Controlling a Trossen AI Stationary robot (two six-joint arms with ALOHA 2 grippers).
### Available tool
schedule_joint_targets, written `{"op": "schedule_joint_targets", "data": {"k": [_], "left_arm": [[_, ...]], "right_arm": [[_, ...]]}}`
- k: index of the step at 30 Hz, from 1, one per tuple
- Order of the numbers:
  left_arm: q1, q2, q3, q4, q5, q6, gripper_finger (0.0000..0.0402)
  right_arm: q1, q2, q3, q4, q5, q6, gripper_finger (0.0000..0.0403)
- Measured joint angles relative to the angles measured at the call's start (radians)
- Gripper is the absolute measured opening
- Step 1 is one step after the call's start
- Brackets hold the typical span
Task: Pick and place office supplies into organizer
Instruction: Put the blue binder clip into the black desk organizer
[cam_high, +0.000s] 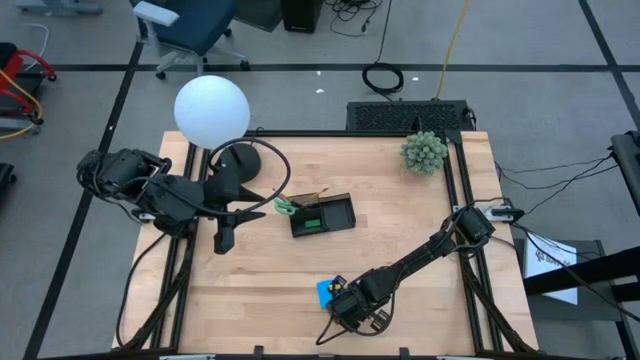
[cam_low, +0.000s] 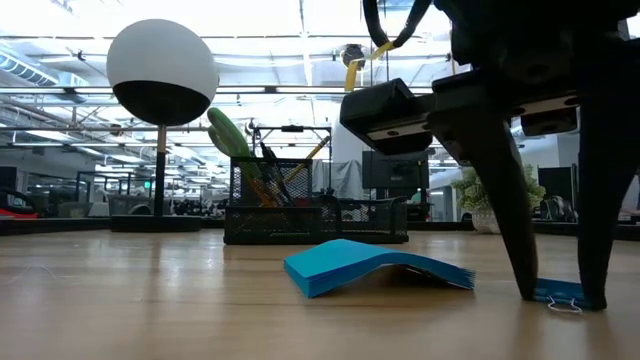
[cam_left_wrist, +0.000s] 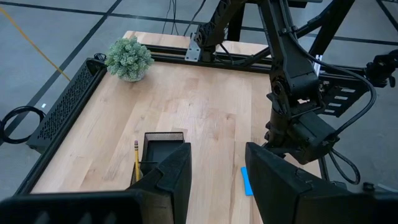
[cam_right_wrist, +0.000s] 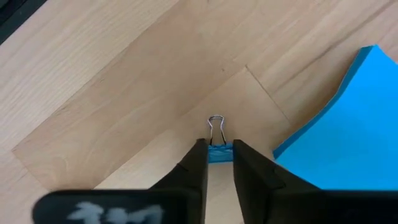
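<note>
A small blue binder clip (cam_right_wrist: 219, 152) with a wire handle (cam_right_wrist: 216, 127) lies on the wood near the table's front edge, and my right gripper (cam_right_wrist: 219, 164) is shut on it. Beside it lies the blue note pad (cam_right_wrist: 348, 124), one edge curled up (cam_low: 370, 265). The black organizer (cam_high: 325, 215) stands mid-table with green-handled scissors (cam_high: 285, 206) and a pencil (cam_left_wrist: 136, 158) upright in it. My left gripper (cam_left_wrist: 217, 180) hangs open and empty above the table's left side, near the lamp. My right gripper pinches the clip's blue body (cam_right_wrist: 219, 154) between its two fingertips, one fingertip on each side. The fingers (cam_low: 520, 250) come from above, pointing steeply down. The clip (cam_low: 555, 293) rests on the table with its wire handle pointing away from the fingers.
A lamp with a white globe (cam_high: 211, 110) and round black base (cam_high: 240, 165) stands at the far left. A fuzzy green plant ball (cam_high: 424, 152) sits at the far right corner. Bare wood lies between the organizer and my right gripper (cam_high: 348, 303).
</note>
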Motion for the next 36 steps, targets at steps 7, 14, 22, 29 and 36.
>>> {"op": "schedule_joint_targets", "data": {"k": [7,14,22,29,36], "left_arm": [[0.0,0.0,0.0,0.0,0.0,0.0,0.0145],[0.0,0.0,0.0,0.0,0.0,0.0,0.0145],[0.0,0.0,0.0,0.0,0.0,0.0,0.0145],[0.0,0.0,0.0,0.0,0.0,0.0,0.0145],[0.0,0.0,0.0,0.0,0.0,0.0,0.0145]], "right_arm": [[0.0,0.0,-0.001,0.0,0.0,0.014,0.0046],[-0.002,0.0,-0.001,0.002,0.0,0.027,0.0045],[-0.002,0.0,-0.002,0.008,0.0,0.04,0.0044],[-0.004,-0.012,-0.002,0.008,0.003,0.04,0.0044],[-0.013,-0.023,-0.004,-0.013,0.003,0.04,0.0044]]}}
